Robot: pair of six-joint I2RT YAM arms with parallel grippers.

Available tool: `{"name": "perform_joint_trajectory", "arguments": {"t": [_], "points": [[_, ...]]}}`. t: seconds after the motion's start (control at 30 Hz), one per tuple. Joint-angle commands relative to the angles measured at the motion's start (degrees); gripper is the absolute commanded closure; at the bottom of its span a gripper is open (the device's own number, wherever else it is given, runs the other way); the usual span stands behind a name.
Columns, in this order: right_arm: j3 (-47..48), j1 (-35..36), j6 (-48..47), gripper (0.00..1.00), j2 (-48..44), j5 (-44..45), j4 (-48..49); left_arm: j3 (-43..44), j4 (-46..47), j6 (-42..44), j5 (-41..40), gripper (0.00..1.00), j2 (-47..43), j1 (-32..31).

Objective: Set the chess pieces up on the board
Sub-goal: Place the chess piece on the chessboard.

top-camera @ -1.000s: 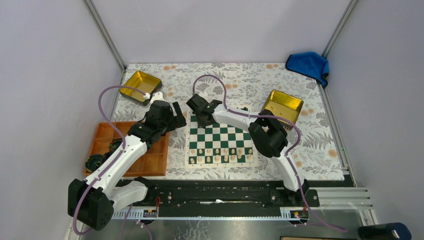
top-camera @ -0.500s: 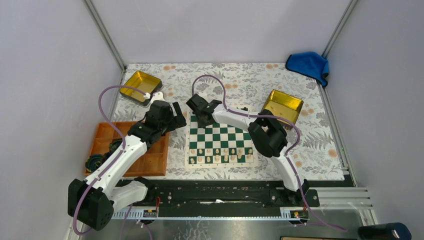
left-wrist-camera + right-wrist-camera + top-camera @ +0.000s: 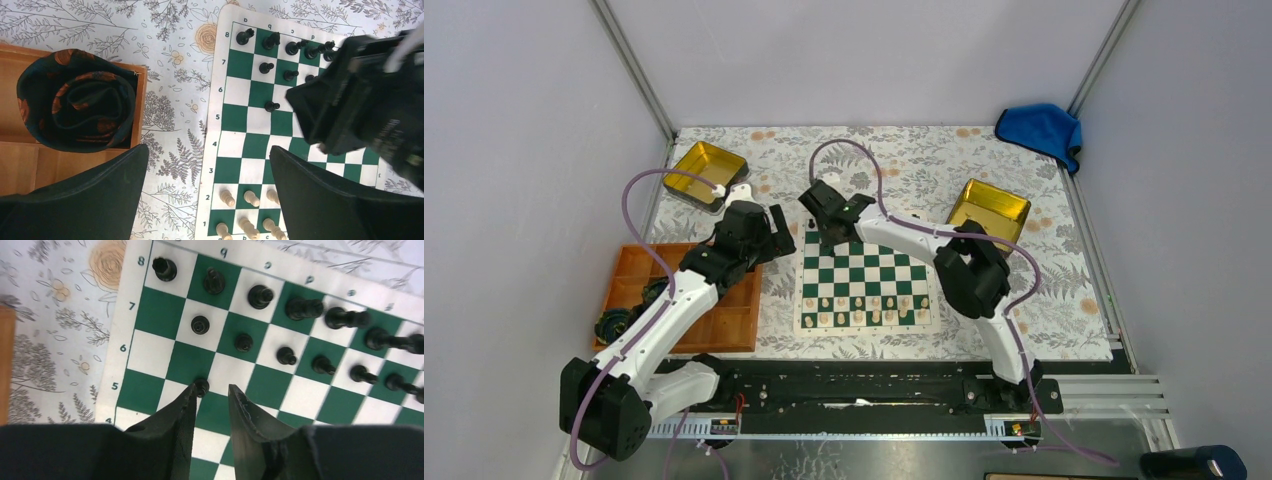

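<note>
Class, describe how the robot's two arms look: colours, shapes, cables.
Both the left arm and right arm have white links joined by bulky black joint housings. A purple cable loops along each. The fingers are black tapering blades with ridged inner faces.

Along the board border I read numbers 8 down to 1 from my left wrist, 8 to 4 from my right; upside-down letters b, c, d run along its far edge.
</note>
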Motion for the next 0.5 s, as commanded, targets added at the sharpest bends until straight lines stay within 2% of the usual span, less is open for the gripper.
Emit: {"name": "perform_joint_trajectory", "arguments": {"t": [0.0, 0.17, 0.47], "points": [[-0.48, 0.29, -2.23, 0.62, -9.27, 6.00, 0.03, 1.92, 0.99, 3.39, -1.48, 0.01, 0.36, 0.22], [-2.42, -1.47, -3.15, 0.46, -13.85, 9.24, -0.19, 1.94, 4.62, 4.74, 1.97, 0.01, 1.65, 0.07], [-11.91, -13.95, -1.71, 0.44, -23.84, 8.47, 2.26, 3.45, 8.47, 6.05, 2.07, 0.01, 8.39, -6.03]]}}
